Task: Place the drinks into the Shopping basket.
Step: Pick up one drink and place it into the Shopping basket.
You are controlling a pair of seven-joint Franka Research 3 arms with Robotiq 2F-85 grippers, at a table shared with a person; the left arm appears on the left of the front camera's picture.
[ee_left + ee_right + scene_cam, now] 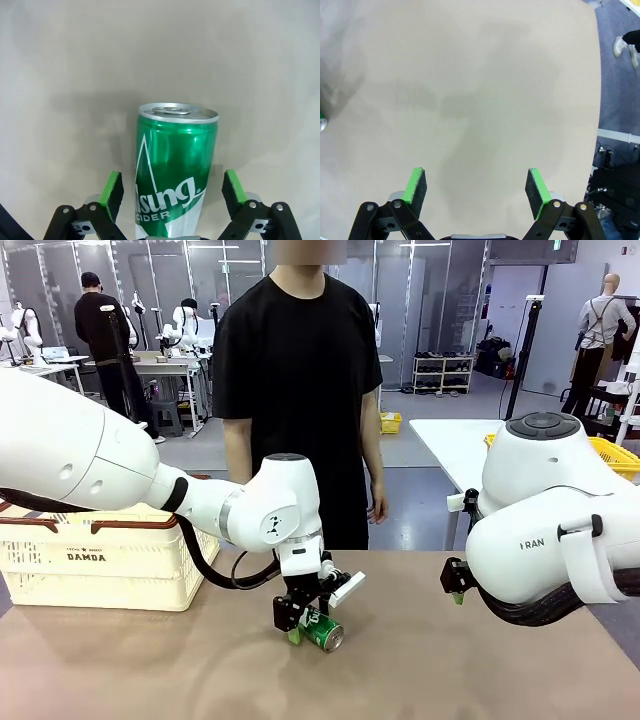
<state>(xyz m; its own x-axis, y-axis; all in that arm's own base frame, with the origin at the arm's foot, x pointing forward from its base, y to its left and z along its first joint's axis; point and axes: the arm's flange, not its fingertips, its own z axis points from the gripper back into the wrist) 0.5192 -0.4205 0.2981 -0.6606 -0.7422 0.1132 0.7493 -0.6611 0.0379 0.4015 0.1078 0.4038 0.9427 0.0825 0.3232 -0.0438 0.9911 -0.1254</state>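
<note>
A green drink can [323,631] lies on its side on the brown table, its silver top facing the front right. My left gripper [303,625] reaches down around it. In the left wrist view the can [172,175] sits between the green pads [112,192], with a small gap on each side, so the jaws are open. My right gripper [457,580] hangs over bare table at the right, and in its own view it is open [479,192] with nothing between the fingers. A sliver of the can [322,124] shows at that view's left edge. The cream Shopping basket [100,560] stands at the back left.
A person in a black shirt [300,380] stands at the table's far side, arms down. A yellow mesh basket [615,455] sits on another table at the back right. The brown table top [420,670] lies bare between the two grippers.
</note>
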